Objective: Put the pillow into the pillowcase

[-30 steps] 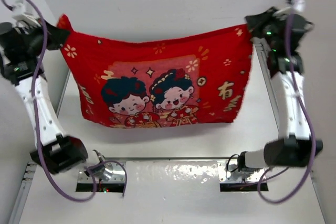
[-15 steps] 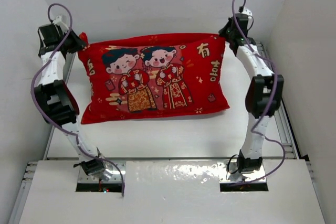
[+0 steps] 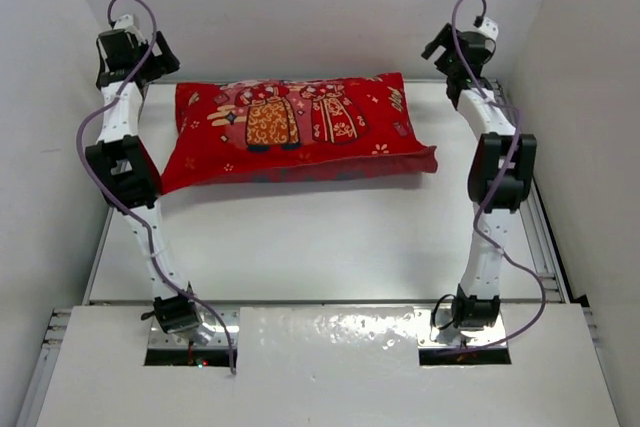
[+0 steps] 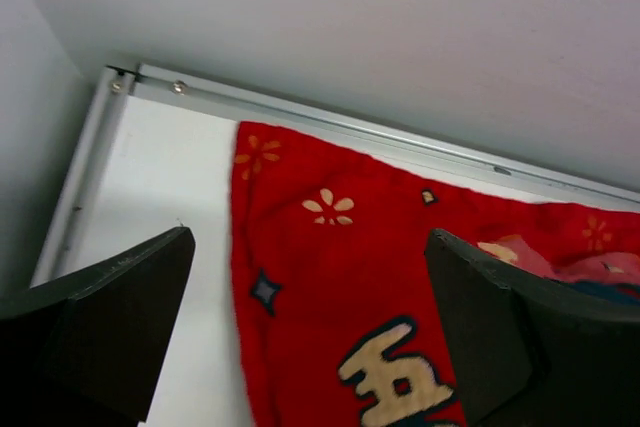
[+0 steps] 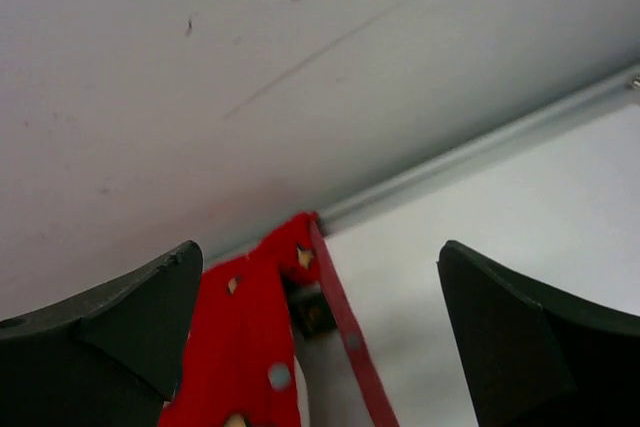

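along far table (image 3: 320, 247) edge | pillowcase (image 3: 300, 132) lies plump | jaws apart at both far corners

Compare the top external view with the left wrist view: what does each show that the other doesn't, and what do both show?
Only the top external: the whole pillowcase lying plump on the table, its two printed figures, both arms, and the right tool by its far right corner. Only the left wrist: close-up screws in the rail along the table's far edge. Both: the left tool open and holding nothing, the pillowcase's red left end, the white table and the back wall.
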`<state>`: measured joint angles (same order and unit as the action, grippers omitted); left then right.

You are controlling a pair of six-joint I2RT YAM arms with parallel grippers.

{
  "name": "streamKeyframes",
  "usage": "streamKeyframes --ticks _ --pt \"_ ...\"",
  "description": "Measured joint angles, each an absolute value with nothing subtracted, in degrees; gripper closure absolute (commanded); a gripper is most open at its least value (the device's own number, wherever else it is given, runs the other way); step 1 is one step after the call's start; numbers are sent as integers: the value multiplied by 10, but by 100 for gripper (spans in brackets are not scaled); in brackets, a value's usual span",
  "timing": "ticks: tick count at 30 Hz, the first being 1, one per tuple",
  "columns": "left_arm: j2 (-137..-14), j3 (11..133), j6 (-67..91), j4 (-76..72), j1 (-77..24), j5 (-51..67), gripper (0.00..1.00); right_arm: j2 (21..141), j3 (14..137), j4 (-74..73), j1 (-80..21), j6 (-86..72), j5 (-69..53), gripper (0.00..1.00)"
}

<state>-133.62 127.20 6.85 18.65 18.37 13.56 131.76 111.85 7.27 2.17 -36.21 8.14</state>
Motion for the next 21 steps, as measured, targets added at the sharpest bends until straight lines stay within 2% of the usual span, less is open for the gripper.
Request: streamKeyframes --ticks 5,8,11,14,18,19,21 --pt "-1281 1239 16 207 189 139 0 1167 946 78 28 -322 44 1" --pt "-1180 1139 -24 222 187 166 0 1058 838 74 18 -299 -6 1" --pt "-1076 1042 -62 232 178 192 0 990 788 73 -20 -265 -35 1" --pt "-1018 968 -88 224 144 204 0 982 783 72 -82 -256 -34 1" --pt "-1016 874 -122 194 94 173 0 1008 744 73 -114 -287 -34 1" --pt "-1021 849 -130 196 84 166 0 1016 725 70 -111 -298 -34 10" --pt "-1029 808 -139 188 77 159 0 1027 672 74 -102 -317 -35 17"
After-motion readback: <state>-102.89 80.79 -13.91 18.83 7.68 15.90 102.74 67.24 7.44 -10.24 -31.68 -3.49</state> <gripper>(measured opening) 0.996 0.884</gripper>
